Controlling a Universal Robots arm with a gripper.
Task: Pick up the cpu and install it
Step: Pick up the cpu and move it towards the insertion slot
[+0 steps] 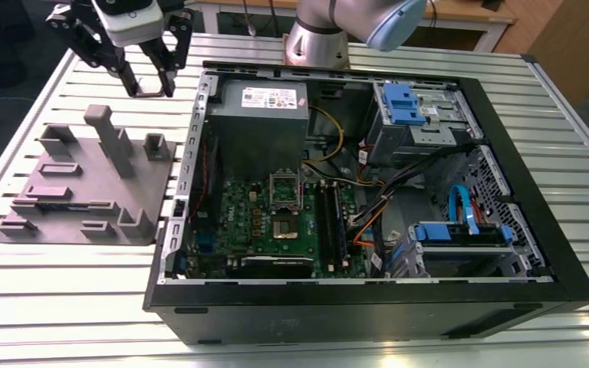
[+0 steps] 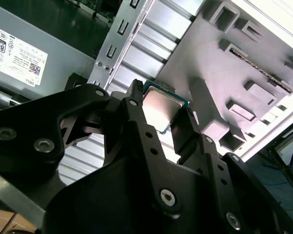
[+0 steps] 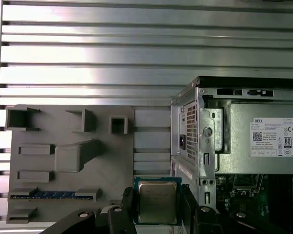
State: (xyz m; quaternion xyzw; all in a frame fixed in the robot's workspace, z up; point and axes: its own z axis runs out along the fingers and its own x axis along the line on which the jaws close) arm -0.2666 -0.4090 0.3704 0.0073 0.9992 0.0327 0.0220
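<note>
The hand [image 1: 149, 86], upper left in the exterior view, hangs over the desk [image 1: 70, 307] beside the computer case [image 1: 376, 307], clamping the cpu [image 3: 157, 202] by two opposite edges. Carrying it well likely means holding it level with an even squeeze. The chip is a flat silver-grey square with a blue-green rim.

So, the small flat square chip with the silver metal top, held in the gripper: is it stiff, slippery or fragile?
The flat silver-topped cpu looks rigid: no bend shows while the black gripper pinches two opposite edges. Being thin, it is probably light. Held only by narrow edges, it might slip or twist.
</note>
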